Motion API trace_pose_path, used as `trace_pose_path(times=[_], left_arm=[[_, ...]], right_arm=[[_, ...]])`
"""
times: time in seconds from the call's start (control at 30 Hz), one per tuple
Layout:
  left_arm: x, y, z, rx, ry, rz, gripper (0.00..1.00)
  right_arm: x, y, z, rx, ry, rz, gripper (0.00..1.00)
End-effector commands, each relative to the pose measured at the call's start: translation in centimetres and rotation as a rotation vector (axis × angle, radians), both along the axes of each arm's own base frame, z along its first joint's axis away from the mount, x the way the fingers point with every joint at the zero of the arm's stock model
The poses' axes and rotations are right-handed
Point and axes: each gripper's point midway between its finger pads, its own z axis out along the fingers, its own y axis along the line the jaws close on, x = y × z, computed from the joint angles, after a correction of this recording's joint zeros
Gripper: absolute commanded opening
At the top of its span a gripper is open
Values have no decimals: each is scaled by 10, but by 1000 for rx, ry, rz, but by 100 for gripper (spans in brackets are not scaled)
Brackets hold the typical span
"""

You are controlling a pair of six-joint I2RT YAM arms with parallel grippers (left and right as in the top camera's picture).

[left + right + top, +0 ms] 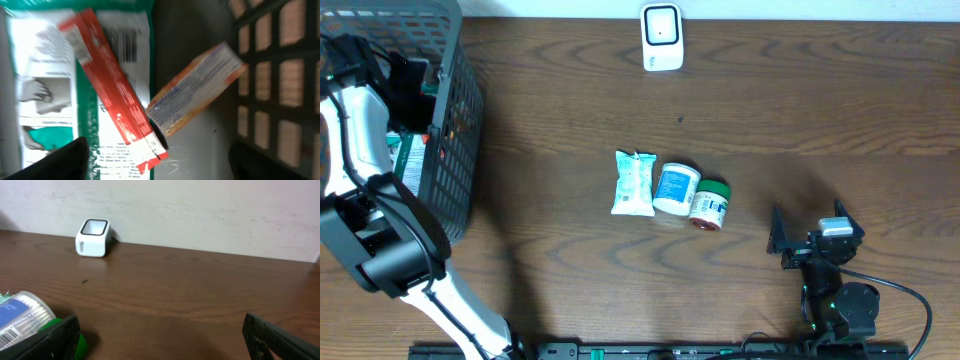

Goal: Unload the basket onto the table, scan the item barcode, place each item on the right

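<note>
In the left wrist view I look down into the basket. A long red box (112, 85) lies across a green and white packet (45, 85), with an orange and blue box (195, 87) beside it. My left gripper (160, 167) is open above them, and the red box's lower end lies between its fingers without touching them. The white barcode scanner (661, 37) stands at the table's far edge. My right gripper (810, 238) rests open near the front right, holding nothing.
The dark mesh basket (460, 120) stands at the left edge, with my left arm reaching into it. At mid-table lie a white and green pouch (633, 184), a blue-labelled tub (676, 188) and a green-lidded jar (710, 204), left of my right gripper.
</note>
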Motion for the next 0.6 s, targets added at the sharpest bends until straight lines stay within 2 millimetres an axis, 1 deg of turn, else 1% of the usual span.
trace_pose_path(times=[0.0, 0.03, 0.13, 0.17, 0.2, 0.27, 0.33, 0.37, 0.47, 0.57], left_arm=[[-9, 2, -35, -20, 90, 1, 80], [-10, 1, -40, -27, 99, 1, 78], [-11, 1, -49, -37, 118, 2, 62], [-10, 1, -50, -38, 118, 2, 56], [-10, 1, -50, -36, 115, 2, 45], [-8, 2, -45, -30, 101, 2, 31], [-6, 3, -37, -21, 84, 3, 13], [-5, 3, -31, -15, 71, 3, 8], [1, 6, -8, 2, 14, 31, 7], [12, 0, 24, -24, -93, 49, 7]], right_arm=[[0, 2, -1, -9, 2, 8, 99], [0, 2, -1, -9, 2, 8, 99], [0, 2, -1, -9, 2, 8, 99], [0, 2, -1, -9, 2, 8, 99], [0, 2, -1, -9, 2, 8, 99], [0, 2, -1, -9, 2, 8, 99], [0, 2, -1, -9, 2, 8, 99], [0, 2, -1, -9, 2, 8, 99], [0, 2, -1, -9, 2, 8, 99], [0, 2, -1, -9, 2, 8, 99]])
